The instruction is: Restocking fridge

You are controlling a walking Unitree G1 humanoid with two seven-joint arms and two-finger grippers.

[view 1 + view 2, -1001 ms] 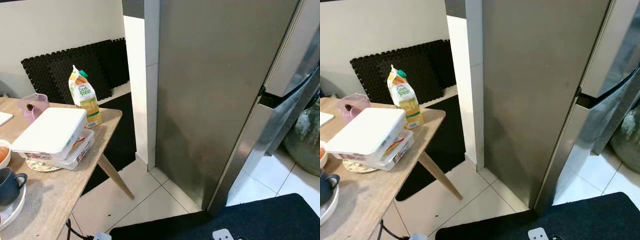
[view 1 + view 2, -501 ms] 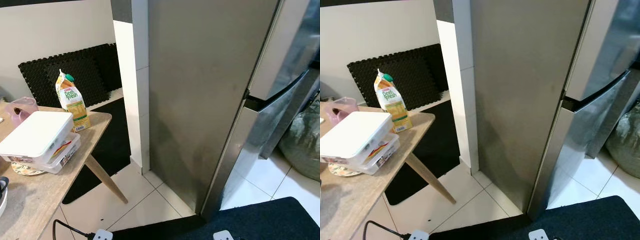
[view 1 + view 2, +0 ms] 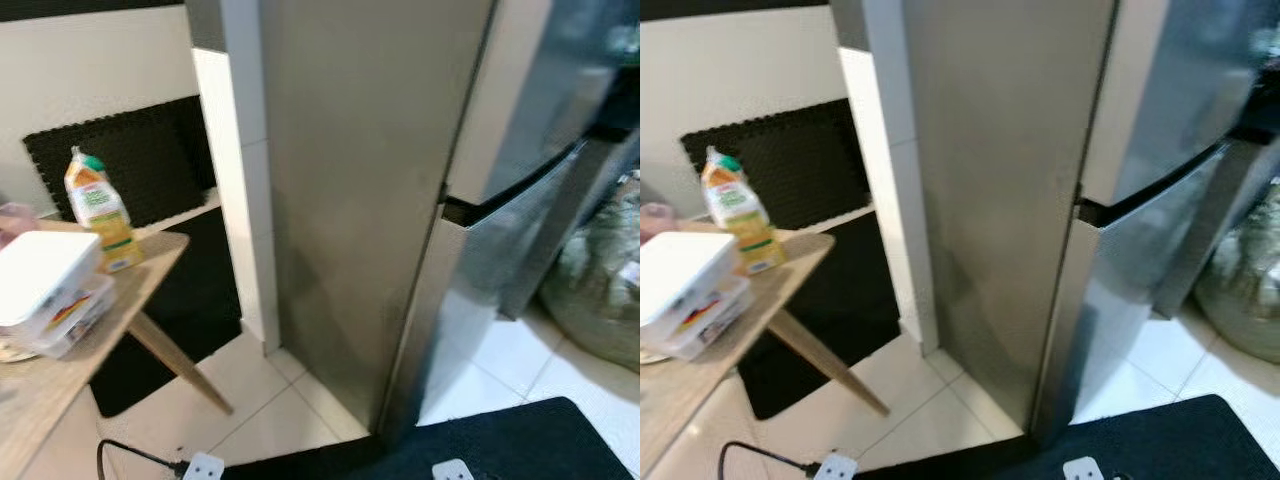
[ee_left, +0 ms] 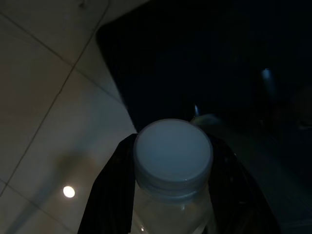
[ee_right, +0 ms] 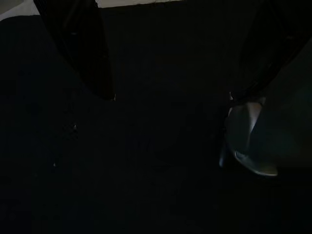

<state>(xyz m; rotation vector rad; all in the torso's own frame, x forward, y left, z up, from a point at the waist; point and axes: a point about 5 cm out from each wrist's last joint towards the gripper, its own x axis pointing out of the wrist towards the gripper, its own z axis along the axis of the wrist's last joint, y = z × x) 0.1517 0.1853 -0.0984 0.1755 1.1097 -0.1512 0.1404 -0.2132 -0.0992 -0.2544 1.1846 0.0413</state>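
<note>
The steel fridge [image 3: 360, 200] stands straight ahead with both its upper and lower doors [image 3: 560, 110] closed. In the left wrist view my left gripper [image 4: 173, 141] is shut on a clear bottle with a white cap [image 4: 173, 156], a black finger on either side of its neck, hanging over floor tiles and a dark mat. My right gripper [image 5: 169, 96] hangs open above the dark mat with nothing between its fingers. On the wooden table [image 3: 130, 290] at the left stand a juice carton [image 3: 100, 210] and stacked white food boxes [image 3: 45, 290].
A white tiled pillar [image 3: 235, 200] adjoins the fridge's left side. Black foam mats [image 3: 120, 160] lean on the wall behind the table. A dark floor mat [image 3: 500, 450] lies before the fridge, a cable and white piece of my own arm showing at its left. A filled bag [image 3: 600, 300] sits at the right.
The whole picture has slid left and blurred, so the camera has turned right toward the fridge. The table items and the fridge have not moved.
</note>
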